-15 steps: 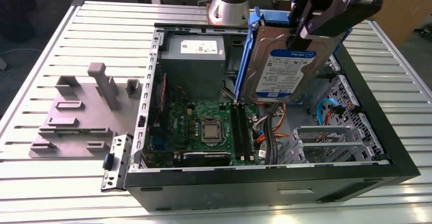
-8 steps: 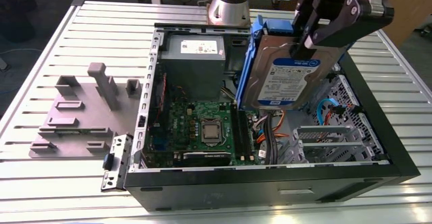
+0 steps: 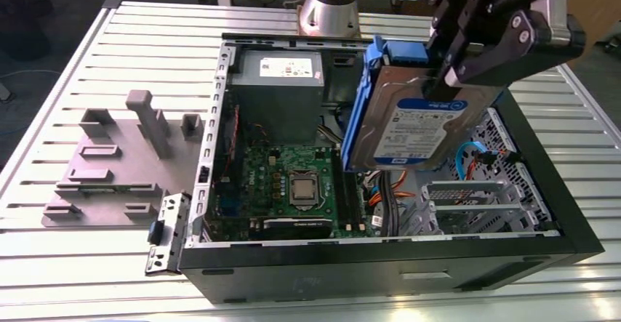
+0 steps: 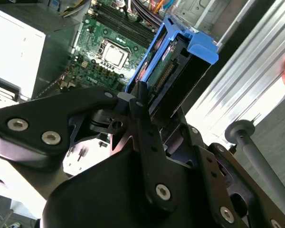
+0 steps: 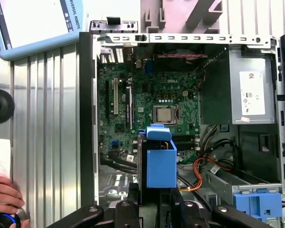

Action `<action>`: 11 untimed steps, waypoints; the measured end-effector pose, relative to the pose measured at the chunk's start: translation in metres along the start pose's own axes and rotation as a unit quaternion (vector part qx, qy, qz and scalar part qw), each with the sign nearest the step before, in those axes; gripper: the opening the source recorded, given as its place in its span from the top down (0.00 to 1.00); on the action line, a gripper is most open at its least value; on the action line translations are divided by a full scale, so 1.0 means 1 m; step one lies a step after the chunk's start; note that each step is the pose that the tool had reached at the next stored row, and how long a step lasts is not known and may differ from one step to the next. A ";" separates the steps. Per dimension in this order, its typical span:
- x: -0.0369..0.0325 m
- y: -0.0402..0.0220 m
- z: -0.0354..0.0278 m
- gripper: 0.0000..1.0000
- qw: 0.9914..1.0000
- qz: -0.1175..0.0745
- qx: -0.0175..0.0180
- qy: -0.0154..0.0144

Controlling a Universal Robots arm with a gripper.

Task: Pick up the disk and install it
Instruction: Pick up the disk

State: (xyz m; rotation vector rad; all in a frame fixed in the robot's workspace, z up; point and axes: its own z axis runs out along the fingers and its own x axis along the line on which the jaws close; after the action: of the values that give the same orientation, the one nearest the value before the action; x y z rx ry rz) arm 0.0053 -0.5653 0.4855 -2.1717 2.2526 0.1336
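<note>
Above the open computer case (image 3: 388, 262), the tool (image 3: 449, 86) grips the disk (image 3: 419, 131) on edge, clear of the motherboard (image 3: 289, 184).

There was one gripper (image 3: 454, 86), one blue-framed disk (image 3: 412, 129), one open computer case (image 3: 572, 224), one motherboard (image 3: 281, 166), one processor (image 3: 302, 190), one grey power-supply box (image 3: 276, 82), one other blue bracket (image 5: 256, 204), one grey fixture plate (image 3: 107, 173), one slatted table (image 3: 145, 38) and one person's hand (image 5: 4, 197).

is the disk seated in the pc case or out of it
Out. The disk hangs on edge in the gripper above the open case, over the motherboard, not seated inside.
</note>
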 end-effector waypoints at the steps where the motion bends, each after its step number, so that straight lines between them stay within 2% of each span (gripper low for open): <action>1: 0.0023 -0.0001 0.0000 0.65 1.000 0.000 0.000 0.000; 7: 0.0137 -0.0006 -0.0004 0.65 1.000 0.000 0.000 0.000; 11: 0.0149 -0.0007 -0.0005 0.65 1.000 0.000 0.000 0.000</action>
State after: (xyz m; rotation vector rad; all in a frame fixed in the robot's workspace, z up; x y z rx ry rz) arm 0.0054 -0.5803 0.4850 -2.1717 2.2525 0.1336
